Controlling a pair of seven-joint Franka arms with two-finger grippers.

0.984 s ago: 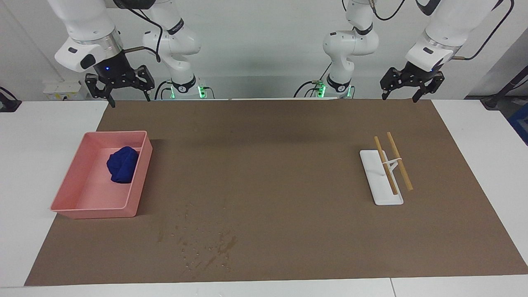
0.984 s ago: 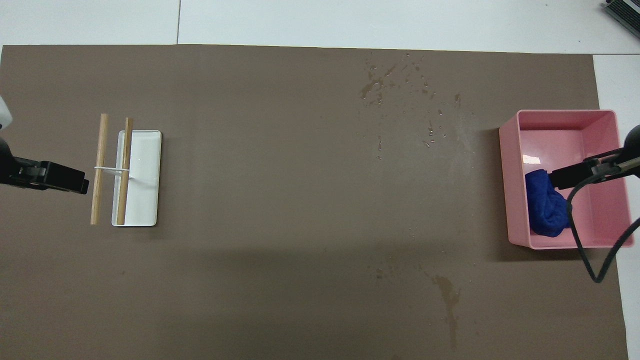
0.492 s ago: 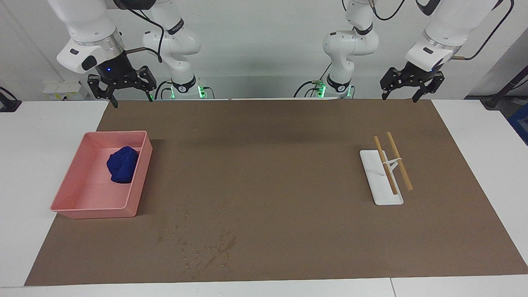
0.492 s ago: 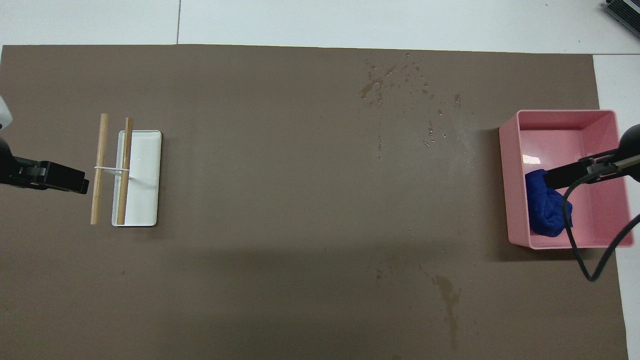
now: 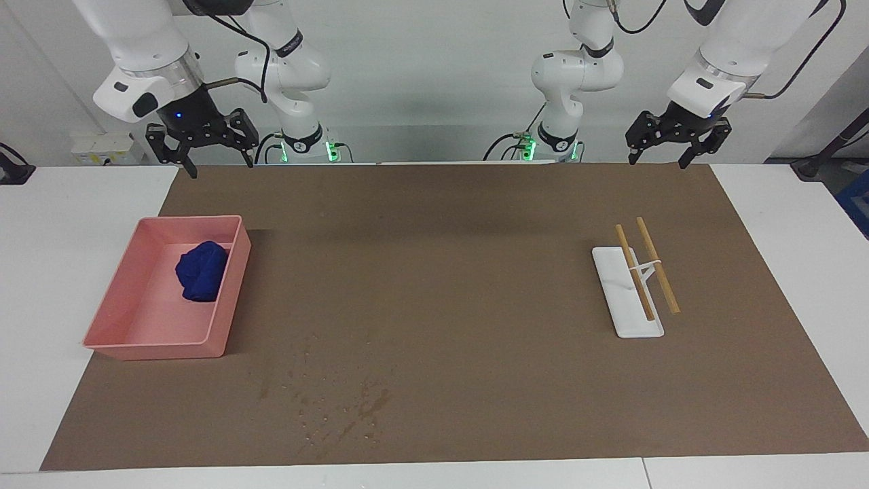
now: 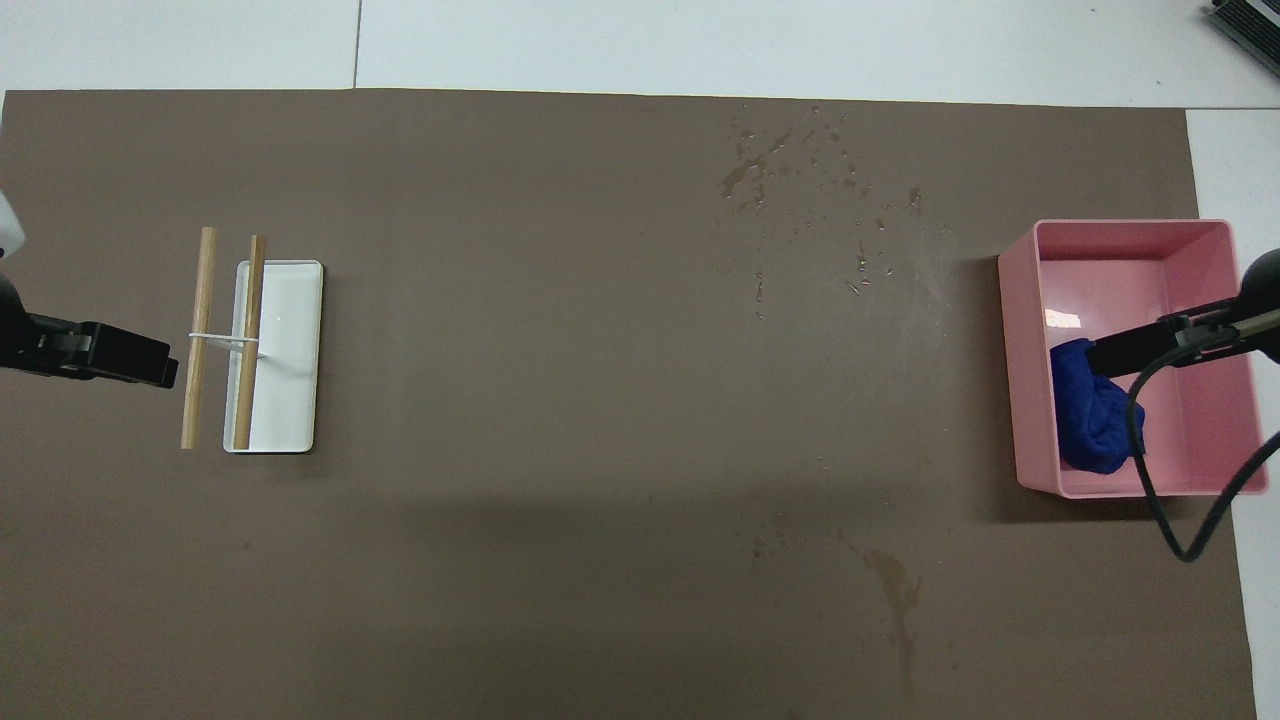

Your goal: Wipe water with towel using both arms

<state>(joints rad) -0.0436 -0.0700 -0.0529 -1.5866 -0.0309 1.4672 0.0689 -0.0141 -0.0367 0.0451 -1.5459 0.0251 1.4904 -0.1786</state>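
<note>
A crumpled dark blue towel [image 5: 201, 272] lies in a pink bin [image 5: 136, 326] toward the right arm's end of the table; it also shows in the overhead view [image 6: 1090, 425]. Water drops [image 5: 339, 407] are scattered on the brown mat, farther from the robots than the bin, and they show in the overhead view [image 6: 800, 190]. My right gripper [image 5: 220, 166] is open and empty, held high; in the overhead view it [image 6: 1110, 355] overlaps the towel. My left gripper [image 5: 657, 163] is open and empty, held high at the other end of the table [image 6: 150, 365].
A white tray [image 5: 621, 312] with two wooden rods [image 5: 645, 272] on a small stand sits toward the left arm's end. A brown mat [image 5: 461, 258] covers most of the white table. A dried stain [image 6: 900, 590] marks the mat nearer the robots.
My right gripper has shifted slightly while staying high over the bin. The left arm, towel and water have not moved.
</note>
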